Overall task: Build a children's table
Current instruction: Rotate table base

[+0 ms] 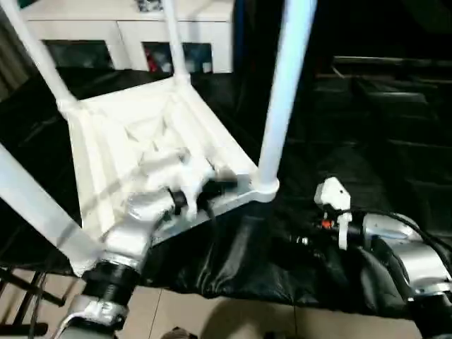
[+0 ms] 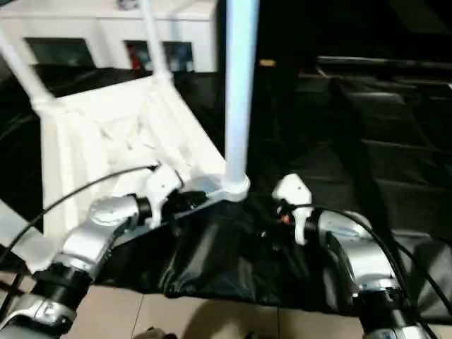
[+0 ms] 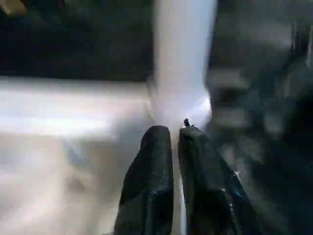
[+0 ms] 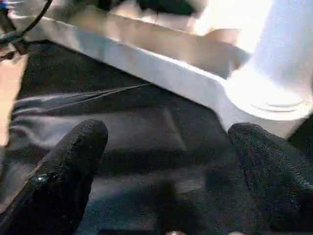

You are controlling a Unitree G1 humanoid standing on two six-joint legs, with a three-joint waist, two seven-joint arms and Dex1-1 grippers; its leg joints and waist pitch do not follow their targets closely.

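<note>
- You see the white tabletop [image 1: 134, 148] lying upside down, ribbed underside up, on a black sheet [image 1: 233, 261] spread over the work surface.
- Your four white legs stand in the corner sockets; the near right leg [image 1: 282, 92] rises from its socket [image 1: 263, 185] at the tabletop's near right corner.
- Your left gripper [image 3: 175, 142] sits at the tabletop's near edge, just beside that socket, its black fingers [image 3: 151, 181] almost pressed together with only a thin gap; you cannot tell whether they pinch anything.
- Your right gripper [image 4: 168, 161] hovers over the black sheet, right of the socket, fingers spread wide, holding nothing.
- A white cabinet [image 1: 127, 35] stands at the far side.
</note>
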